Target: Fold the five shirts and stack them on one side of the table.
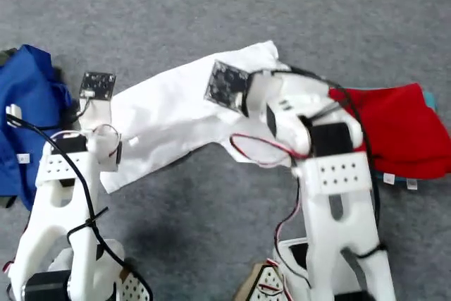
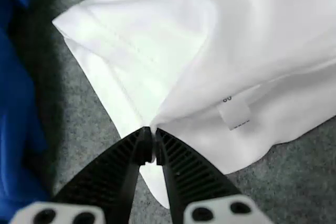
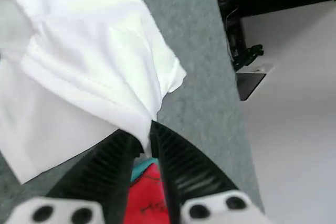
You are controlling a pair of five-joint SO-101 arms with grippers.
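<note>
White shirt (image 1: 176,114) is lying slantwise across the grey tabletop (image 1: 211,244), between the two arms. The left tool (image 2: 151,142) is pinching one edge of it, jaws closed on the cloth, near the blue shirt (image 1: 28,103). The right tool (image 3: 149,135) is clamping the opposite end beside the red shirt (image 1: 402,132). Gripping both ends is probably serving to carry the cloth over evenly for a fold.
</note>
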